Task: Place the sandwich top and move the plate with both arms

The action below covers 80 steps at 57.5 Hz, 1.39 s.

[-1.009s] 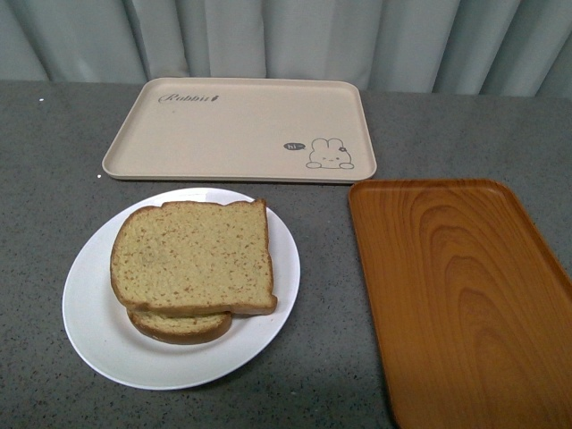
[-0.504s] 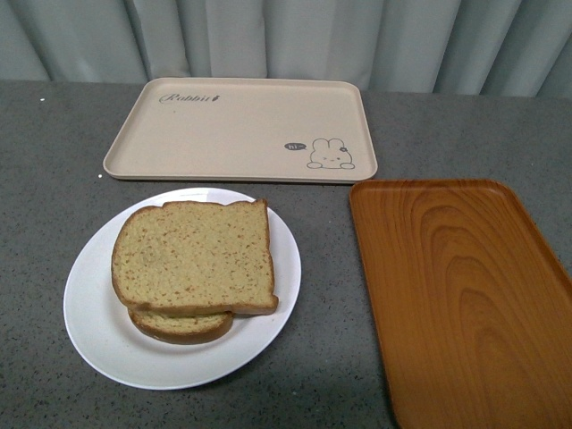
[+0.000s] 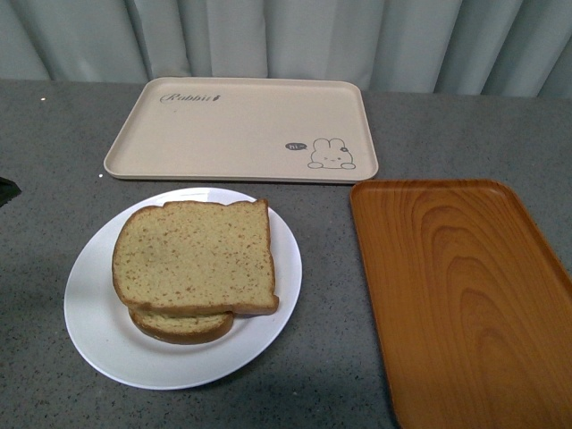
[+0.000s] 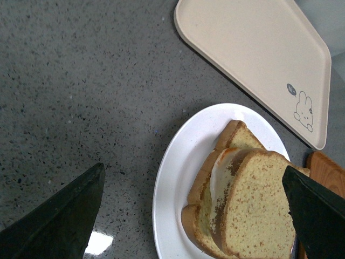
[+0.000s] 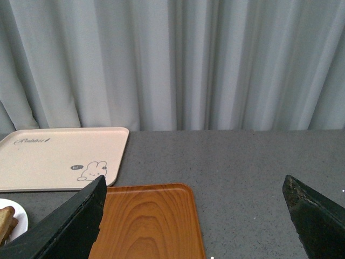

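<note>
The sandwich top point(image 3: 192, 259), a large tan speckled slice with a brown crust, lies on a smaller slice point(image 3: 179, 327) on the white plate point(image 3: 89, 313). In the left wrist view the sandwich top point(image 4: 259, 210) covers a white layer of egg point(image 4: 218, 172) on the plate point(image 4: 172, 172). My left gripper point(image 4: 193, 178) hangs open above the plate's side, its dark fingers point(image 4: 59, 221) wide apart and holding nothing. Only a dark tip point(image 3: 4, 189) of it shows at the front view's left edge. My right gripper point(image 5: 194, 189) is open and empty, over the table by the orange tray point(image 5: 145, 221).
A beige rabbit-print tray point(image 3: 241, 130) lies behind the plate. An orange wood-grain tray point(image 3: 456, 295) lies to the plate's right. Grey curtains point(image 5: 172, 65) close off the far side of the speckled grey table point(image 3: 36, 161).
A dark tip of my left gripper has come into the front view at its left edge. The sandwich, plate and trays have not moved.
</note>
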{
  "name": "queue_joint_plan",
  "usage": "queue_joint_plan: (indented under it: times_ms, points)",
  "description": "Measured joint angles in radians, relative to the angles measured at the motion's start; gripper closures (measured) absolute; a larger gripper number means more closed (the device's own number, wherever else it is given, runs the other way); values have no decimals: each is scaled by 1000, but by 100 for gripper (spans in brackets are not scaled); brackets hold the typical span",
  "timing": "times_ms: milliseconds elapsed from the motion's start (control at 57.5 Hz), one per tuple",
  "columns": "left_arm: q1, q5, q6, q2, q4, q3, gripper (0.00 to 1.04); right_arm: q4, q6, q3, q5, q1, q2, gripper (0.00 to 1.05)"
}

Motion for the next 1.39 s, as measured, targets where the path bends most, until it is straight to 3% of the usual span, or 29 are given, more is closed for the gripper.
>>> queue_joint_plan:
  times_ms: [400, 800, 1391]
  points:
    - [40, 47, -118, 260, -17, 108, 6, 0, 0, 0, 0, 0, 0, 9]
    - [24, 232, -260, 335, 2, 114, 6, 0, 0, 0, 0, 0, 0, 9]
    - [-21, 225, -377, 450, 36, 135, 7, 0, 0, 0, 0, 0, 0, 9]
